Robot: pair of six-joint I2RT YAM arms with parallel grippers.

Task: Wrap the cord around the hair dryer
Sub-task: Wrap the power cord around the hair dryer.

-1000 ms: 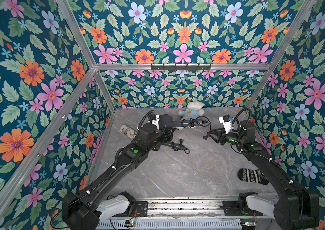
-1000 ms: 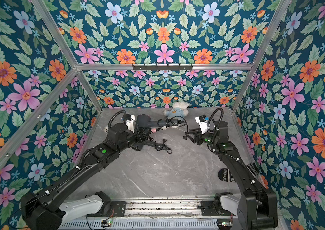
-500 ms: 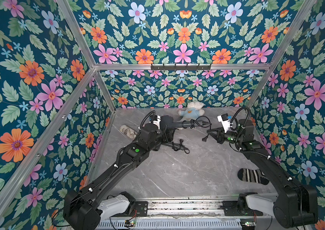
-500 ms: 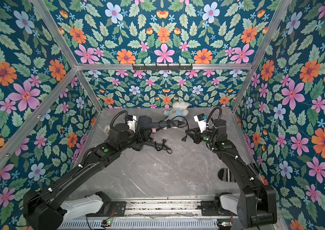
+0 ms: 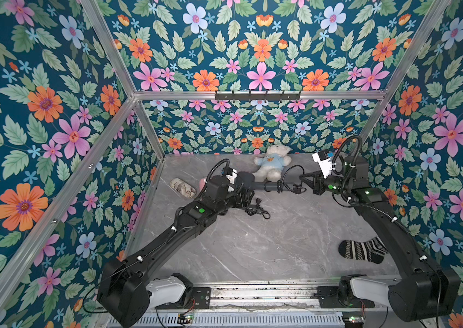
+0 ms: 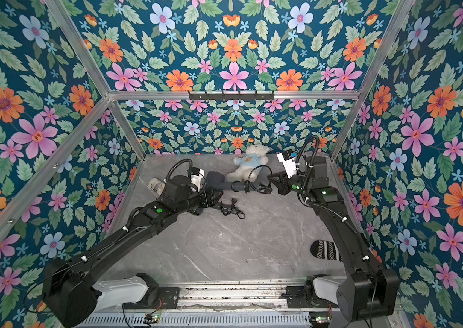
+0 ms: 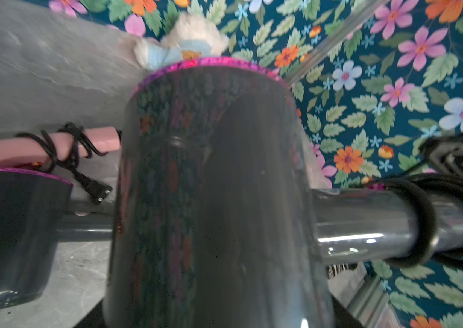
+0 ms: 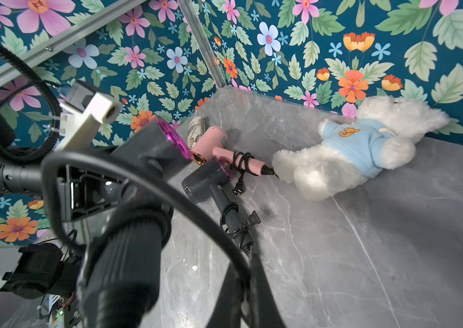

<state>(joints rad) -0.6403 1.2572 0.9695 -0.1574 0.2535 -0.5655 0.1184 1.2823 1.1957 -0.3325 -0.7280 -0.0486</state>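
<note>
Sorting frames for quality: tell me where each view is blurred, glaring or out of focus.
Left wrist view: the held hair dryer fills the frame, out of focus, with glints on its handle; the teddy bear behind is blurred. Right wrist view: the near cord is blurred, the teddy bear sharp. In both top views: even light, sharp, faint shadows on the table.

- hair dryer [image 7: 210,198] barrel is crowding the left wrist view, blurring, blocking the left gripper [image 5: 246,188]
- cord [image 8: 145,184] is blurring at the right wrist lens, running off-frame
- striped sock [image 6: 324,250] is sitting half behind the right arm [image 6: 335,224]
- pink dryer [image 5: 203,181] is mostly hiding behind the left arm [image 5: 168,238]
</note>
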